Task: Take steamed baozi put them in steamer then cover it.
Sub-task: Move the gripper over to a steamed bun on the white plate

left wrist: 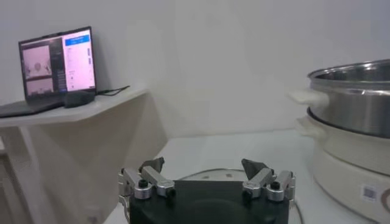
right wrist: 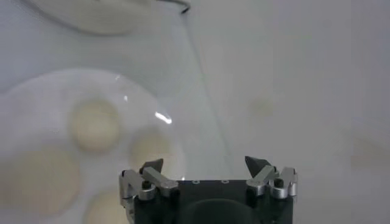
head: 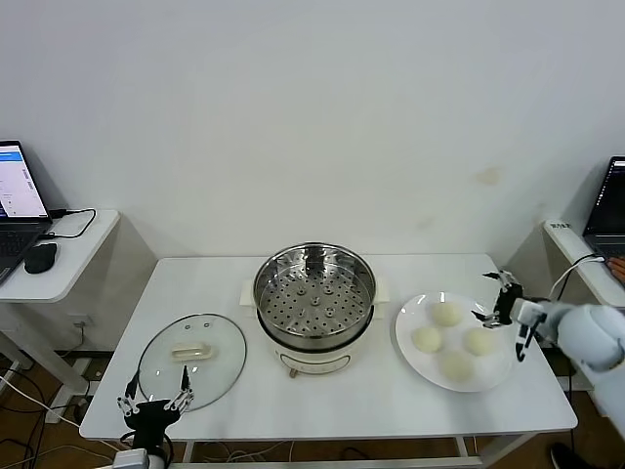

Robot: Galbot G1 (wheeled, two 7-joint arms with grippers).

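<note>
Several pale baozi lie on a flat white plate at the table's right; they also show in the right wrist view. The steel steamer with its perforated tray stands uncovered at the table's middle on a cream base; it also shows in the left wrist view. The glass cover with its cream handle lies flat on the table's left. My right gripper is open and empty, just right of the plate's far edge. My left gripper is open and empty at the table's front left edge, by the cover.
A white side table with a laptop and a mouse stands at the far left. Another laptop sits on a shelf at the far right. A white wall is behind the table.
</note>
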